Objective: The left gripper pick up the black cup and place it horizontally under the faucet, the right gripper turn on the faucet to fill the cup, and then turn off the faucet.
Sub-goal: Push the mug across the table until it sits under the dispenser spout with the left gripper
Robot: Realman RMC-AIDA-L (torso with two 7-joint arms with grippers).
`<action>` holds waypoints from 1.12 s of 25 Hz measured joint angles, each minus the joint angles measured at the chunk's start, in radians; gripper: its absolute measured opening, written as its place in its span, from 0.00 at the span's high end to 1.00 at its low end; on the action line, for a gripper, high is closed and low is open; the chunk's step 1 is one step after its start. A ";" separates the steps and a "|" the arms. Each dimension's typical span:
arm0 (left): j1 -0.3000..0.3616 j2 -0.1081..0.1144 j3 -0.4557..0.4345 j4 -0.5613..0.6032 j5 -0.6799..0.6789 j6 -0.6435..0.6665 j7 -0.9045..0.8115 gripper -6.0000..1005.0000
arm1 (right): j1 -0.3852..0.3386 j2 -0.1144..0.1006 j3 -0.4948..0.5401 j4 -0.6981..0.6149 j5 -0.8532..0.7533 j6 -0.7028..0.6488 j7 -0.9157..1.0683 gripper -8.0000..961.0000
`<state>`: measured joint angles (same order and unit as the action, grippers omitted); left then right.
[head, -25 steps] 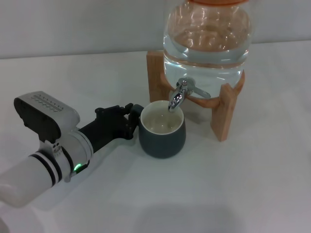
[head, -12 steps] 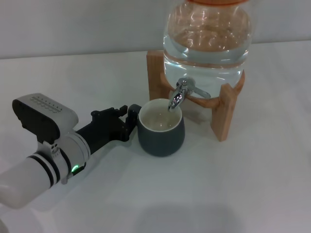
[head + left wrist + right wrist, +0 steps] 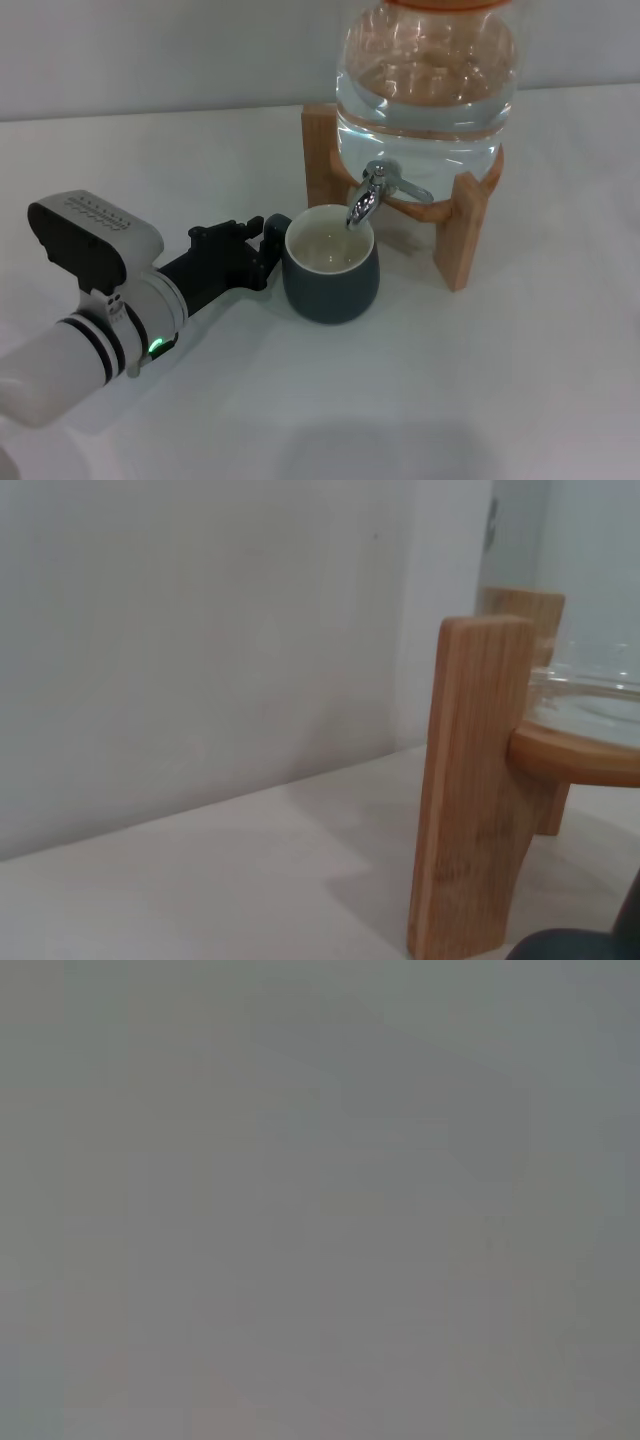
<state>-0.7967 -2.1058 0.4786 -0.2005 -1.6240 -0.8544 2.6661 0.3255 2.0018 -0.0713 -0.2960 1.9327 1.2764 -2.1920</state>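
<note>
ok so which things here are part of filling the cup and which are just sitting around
Part of the job:
- squat dark charcoal ceramic cup, under the spout
- small shiny chrome faucet
- large clear glass water jar
- left black claw, at the cup's side

Just there:
- wooden jar stand
- white table

The right claw is not in view.

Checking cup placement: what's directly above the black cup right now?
The faucet spout hangs just over the black cup, above the far part of its opening. The cream inside shows; I can't tell if it holds water. The left gripper is at the cup's side, covering the handle.
</note>
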 joint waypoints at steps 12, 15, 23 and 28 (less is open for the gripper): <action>-0.009 0.000 -0.026 0.000 0.006 0.001 0.004 0.72 | 0.002 0.000 0.003 0.000 0.000 -0.001 -0.005 0.12; -0.010 0.001 -0.027 0.000 0.006 0.001 0.005 0.72 | 0.002 0.000 0.004 0.000 0.000 -0.001 -0.009 0.12; -0.012 0.003 -0.028 0.000 0.006 0.009 0.005 0.72 | 0.003 0.000 0.004 0.000 0.001 -0.005 -0.010 0.12; -0.013 0.003 -0.028 -0.001 0.008 0.014 0.005 0.72 | 0.007 0.000 0.002 0.000 0.002 -0.008 -0.011 0.12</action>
<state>-0.8101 -2.1031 0.4509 -0.2010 -1.6164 -0.8406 2.6707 0.3329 2.0018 -0.0689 -0.2960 1.9342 1.2685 -2.2028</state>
